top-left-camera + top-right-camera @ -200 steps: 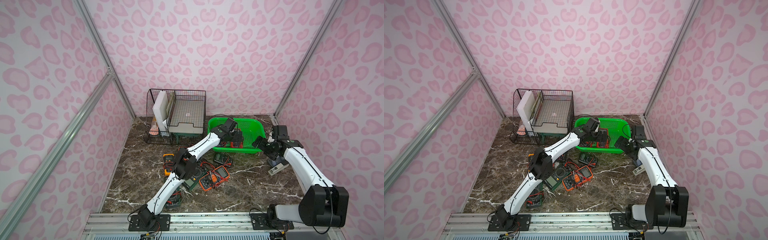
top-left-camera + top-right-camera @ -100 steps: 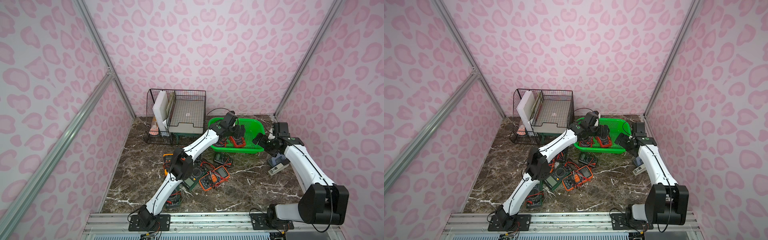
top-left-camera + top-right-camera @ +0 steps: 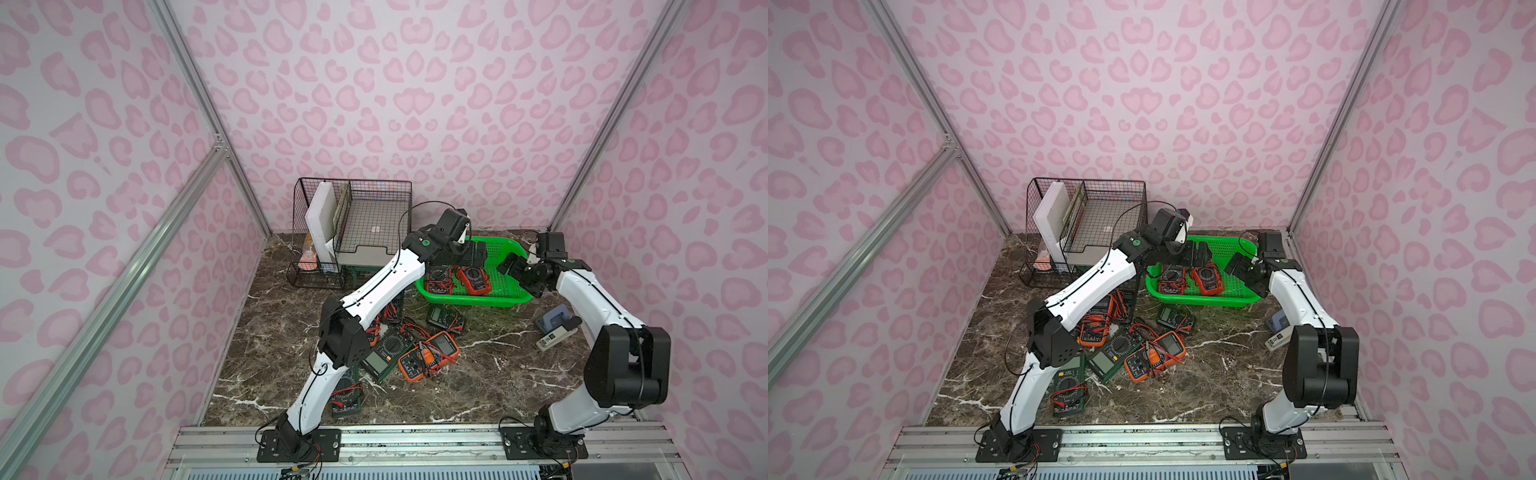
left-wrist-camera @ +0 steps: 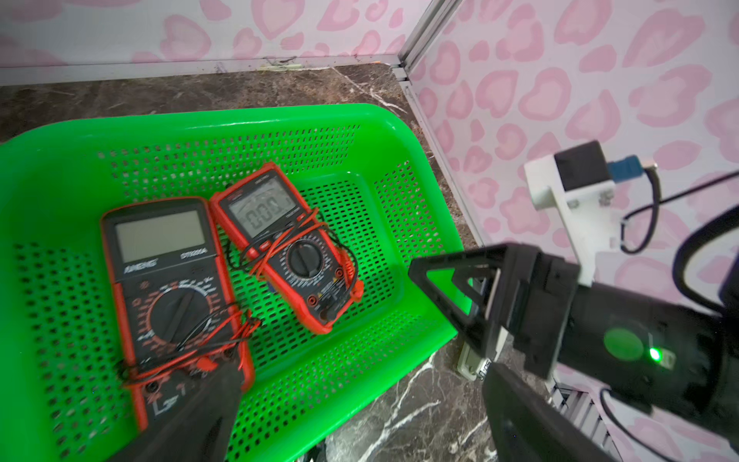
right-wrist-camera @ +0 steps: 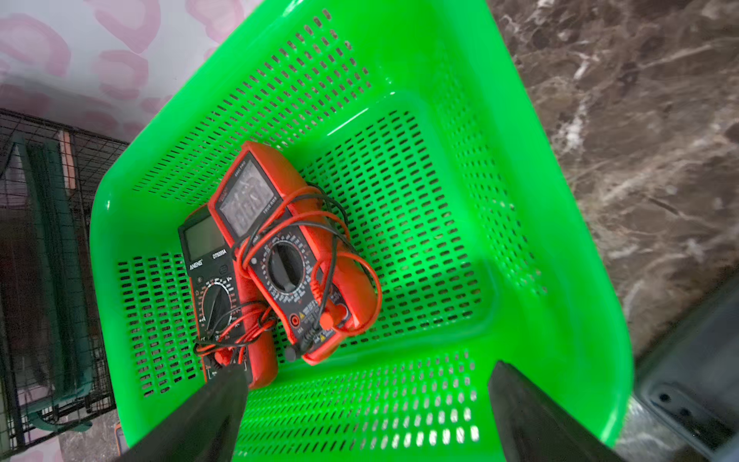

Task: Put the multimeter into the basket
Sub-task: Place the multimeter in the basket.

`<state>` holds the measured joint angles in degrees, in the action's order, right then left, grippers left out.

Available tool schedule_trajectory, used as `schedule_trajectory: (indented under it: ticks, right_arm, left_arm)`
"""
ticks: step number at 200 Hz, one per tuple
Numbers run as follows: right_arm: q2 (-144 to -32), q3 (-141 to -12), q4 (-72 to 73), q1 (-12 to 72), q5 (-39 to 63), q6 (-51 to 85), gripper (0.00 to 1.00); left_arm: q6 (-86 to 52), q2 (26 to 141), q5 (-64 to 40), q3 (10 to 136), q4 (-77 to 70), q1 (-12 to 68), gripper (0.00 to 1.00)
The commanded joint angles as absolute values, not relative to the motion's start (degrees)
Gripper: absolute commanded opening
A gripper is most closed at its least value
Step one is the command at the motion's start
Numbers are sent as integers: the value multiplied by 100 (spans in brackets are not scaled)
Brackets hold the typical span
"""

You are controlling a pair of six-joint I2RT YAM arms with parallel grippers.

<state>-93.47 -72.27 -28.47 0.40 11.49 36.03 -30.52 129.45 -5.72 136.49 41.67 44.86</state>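
Drop looks done: ANENG multimeter (image 4: 172,288) & red multimeter (image 4: 288,244) lie in green basket (image 4: 200,120); left gripper (image 4: 360,370) over them, right gripper (image 5: 366,372) by its rim, both spread wide, empty. Next: lift clear w/o snagging leads (image 4: 246,322), fetch orange multimeter (image 3: 444,345) off table (image 3: 498,374).

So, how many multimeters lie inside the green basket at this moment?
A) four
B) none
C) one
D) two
D: the left wrist view shows two lying side by side on the floor of the basket, a black-faced multimeter and a red multimeter, each with its leads wrapped around it.
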Motion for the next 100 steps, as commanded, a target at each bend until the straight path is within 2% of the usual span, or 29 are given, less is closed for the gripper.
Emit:
schedule_trajectory:
  ticks: [1,100]
  right_arm:
    - [-9638,-7461,-2578,115,1301,3710,99]
    - [-11289,-8661,-2604,732,1339,4012,99]
  left_arm:
    - [-2728,12513,-221,13220,4736,4482,98]
    - [-2728,10343,932,10152,4849,4457,98]
